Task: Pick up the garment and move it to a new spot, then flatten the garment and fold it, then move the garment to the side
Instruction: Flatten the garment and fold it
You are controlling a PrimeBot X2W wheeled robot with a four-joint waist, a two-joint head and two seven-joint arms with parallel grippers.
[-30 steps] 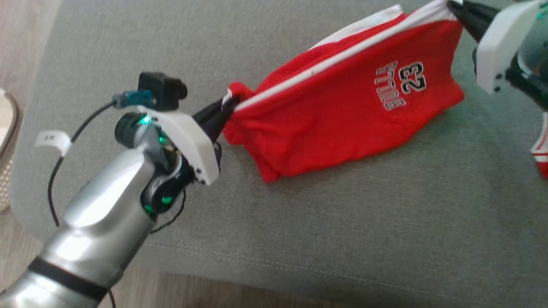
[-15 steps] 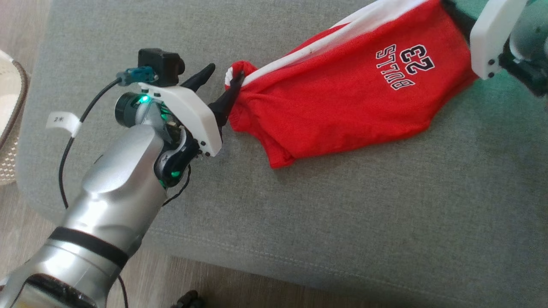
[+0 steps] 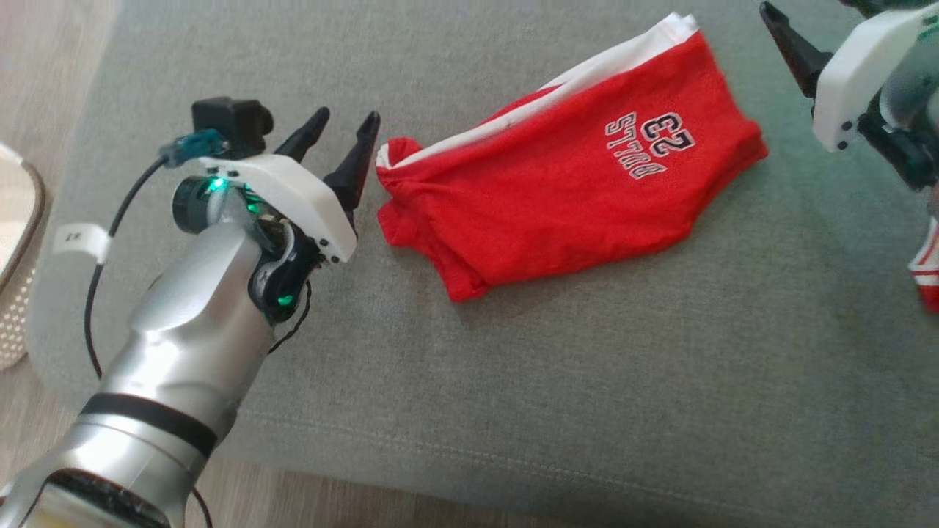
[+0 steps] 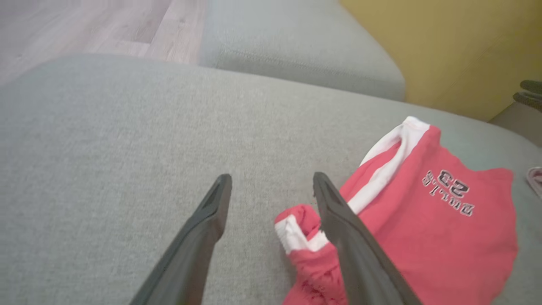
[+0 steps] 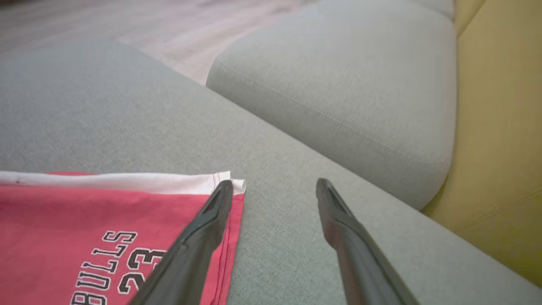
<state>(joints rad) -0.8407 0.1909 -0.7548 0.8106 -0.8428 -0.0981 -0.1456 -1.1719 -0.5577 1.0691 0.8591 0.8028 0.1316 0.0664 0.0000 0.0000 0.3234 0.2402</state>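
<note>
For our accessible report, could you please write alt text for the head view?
A red garment with a white stripe and BULLS 23 lettering lies loose on a grey cushion. The open left gripper sits just beside its left end, and the open right gripper hovers off its upper right corner.

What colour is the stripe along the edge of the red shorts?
White; the stripe shows best in the head view.

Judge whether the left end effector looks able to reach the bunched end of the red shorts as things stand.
Probably yes. The left end effector stands open right beside the bunched end of the shorts, which lie loose on the grey cushion, and nothing sits between them.
</note>
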